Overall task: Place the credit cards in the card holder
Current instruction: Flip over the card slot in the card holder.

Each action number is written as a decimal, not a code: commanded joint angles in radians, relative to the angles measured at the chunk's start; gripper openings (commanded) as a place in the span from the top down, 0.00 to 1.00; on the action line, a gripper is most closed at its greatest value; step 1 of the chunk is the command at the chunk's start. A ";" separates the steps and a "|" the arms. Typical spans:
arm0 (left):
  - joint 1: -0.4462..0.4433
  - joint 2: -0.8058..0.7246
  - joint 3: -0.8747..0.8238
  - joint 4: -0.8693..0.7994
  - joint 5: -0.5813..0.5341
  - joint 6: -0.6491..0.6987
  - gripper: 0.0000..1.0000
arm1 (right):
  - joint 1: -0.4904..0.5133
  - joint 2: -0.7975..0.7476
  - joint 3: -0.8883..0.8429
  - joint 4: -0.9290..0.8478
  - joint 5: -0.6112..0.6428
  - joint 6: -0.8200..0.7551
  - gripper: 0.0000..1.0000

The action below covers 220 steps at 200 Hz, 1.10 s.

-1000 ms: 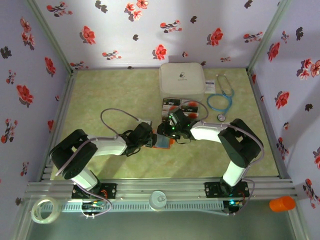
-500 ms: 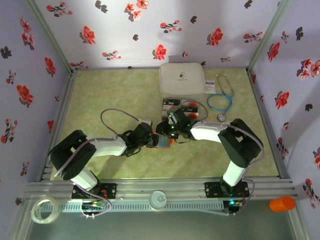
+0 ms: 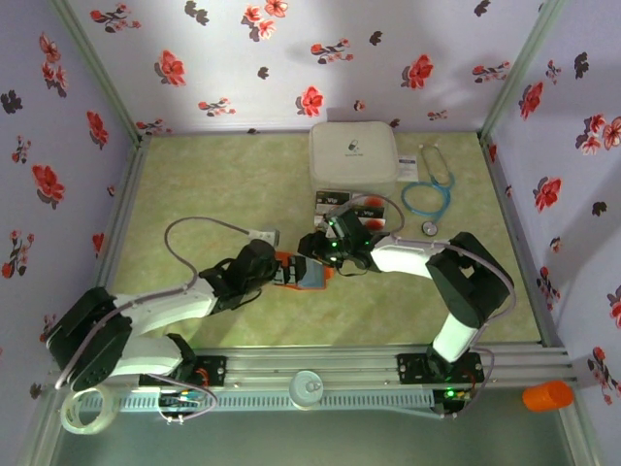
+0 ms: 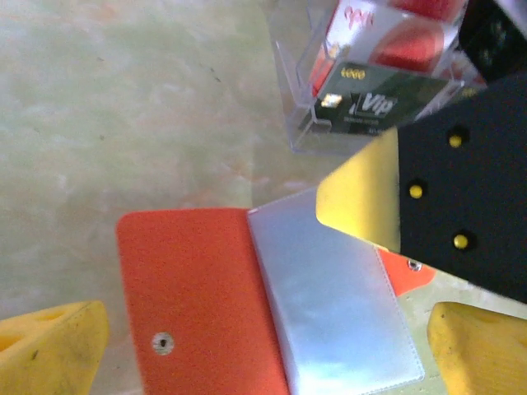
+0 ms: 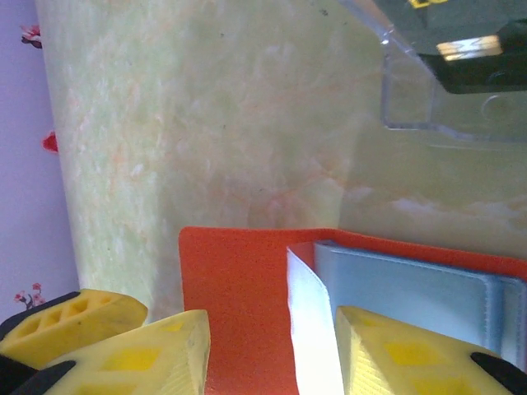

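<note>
The small flat orange folding card holder (image 3: 303, 274) lies open on the pale green worktop (image 3: 213, 184), between the two claws and just in front of a clear plastic tray (image 4: 288, 123). Its orange flap is laid out to one side and its grey-blue inner panel (image 4: 338, 313) faces up.

The left claw (image 4: 268, 350) is spread wide. Its yellow fingertips (image 4: 49, 346) sit either side of the holder, and it grips nothing.

The right claw (image 5: 272, 329) hovers low over the fold. Its jaws stand partly apart, with a pale strip (image 5: 313, 329) between them that is probably the holder's own inner leaf seen at a steep angle. The strip leans against one finger, and orange shows through between it and the other, so it does not look pinched.

The task looks to be in its first stage. No card is at the holder yet. The flat rectangular credit cards (image 4: 379, 90), with black bands and red patches, are in the tray. Their number is hard to count because they overlap.

What is left is to fetch the cards one by one and slide each into the holder.
</note>
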 commanded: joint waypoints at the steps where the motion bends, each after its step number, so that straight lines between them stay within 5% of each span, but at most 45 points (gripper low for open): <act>1: 0.040 -0.055 -0.032 -0.047 -0.035 -0.042 0.00 | 0.031 -0.021 0.019 0.012 -0.010 0.026 0.54; 95: 0.265 -0.275 -0.110 -0.155 0.015 -0.063 0.00 | 0.134 0.131 0.155 0.031 0.010 0.057 0.45; 152: 0.284 -0.277 -0.136 -0.163 0.027 -0.070 0.00 | 0.134 0.215 0.151 0.110 -0.018 0.086 0.44; 220: 0.288 -0.237 -0.151 -0.148 0.046 -0.069 0.00 | 0.114 0.144 0.129 0.085 -0.023 0.056 0.45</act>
